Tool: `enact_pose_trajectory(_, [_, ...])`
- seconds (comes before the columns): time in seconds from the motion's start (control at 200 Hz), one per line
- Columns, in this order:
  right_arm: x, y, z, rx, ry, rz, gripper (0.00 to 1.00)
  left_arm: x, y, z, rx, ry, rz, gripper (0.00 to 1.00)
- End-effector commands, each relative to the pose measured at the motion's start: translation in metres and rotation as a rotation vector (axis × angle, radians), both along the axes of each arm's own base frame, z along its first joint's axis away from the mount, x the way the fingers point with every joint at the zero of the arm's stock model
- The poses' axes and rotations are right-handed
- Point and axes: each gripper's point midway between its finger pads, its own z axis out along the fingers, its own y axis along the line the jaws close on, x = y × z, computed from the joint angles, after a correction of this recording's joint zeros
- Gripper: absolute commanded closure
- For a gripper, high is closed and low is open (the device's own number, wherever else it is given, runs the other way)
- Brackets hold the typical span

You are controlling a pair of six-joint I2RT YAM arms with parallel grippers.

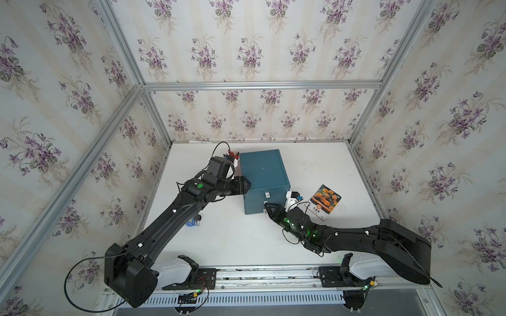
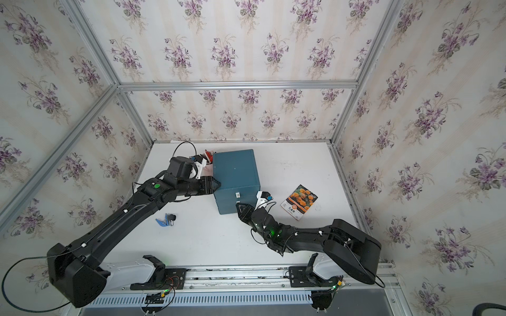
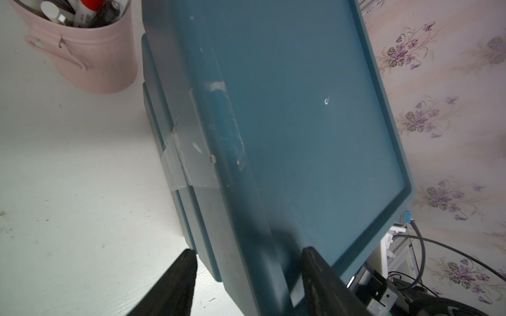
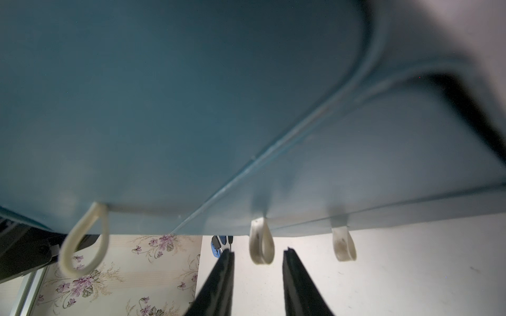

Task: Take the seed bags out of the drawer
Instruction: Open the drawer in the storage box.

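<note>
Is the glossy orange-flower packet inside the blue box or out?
Out. The flat orange-flower seed packet lies on the white tabletop, beside the blue drawer box.

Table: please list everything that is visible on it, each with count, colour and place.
table: one, white, bears all this.
box: one, teal, mid-table.
loops: three, cream, on the box's front.
seed bag: one, orange flowers, flat, right of the box.
cup: one, pink, holds pens, by the box's far left corner.
tool: one, blue, left of the box, nearer the robot.
left gripper: one, black, astride the box's upper left edge.
right gripper: one, black, jaws open around the middle loop.
</note>
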Motion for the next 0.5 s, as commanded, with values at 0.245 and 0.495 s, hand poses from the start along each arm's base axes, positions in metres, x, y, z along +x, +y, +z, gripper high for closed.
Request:
enact_pose_trajectory(0.245, [0.007,0.003,0.003,0.002,-0.001,-0.003,0.82,-0.005,0.003,-0.012,0.038,0.026,-0.025,0.40])
enact_pose_trajectory(0.495, [-0.005,0.001,-0.006,-0.076,0.032,0.050,1.00,-0.004,-0.001,-0.016,0.038,0.036,-0.044,0.42])
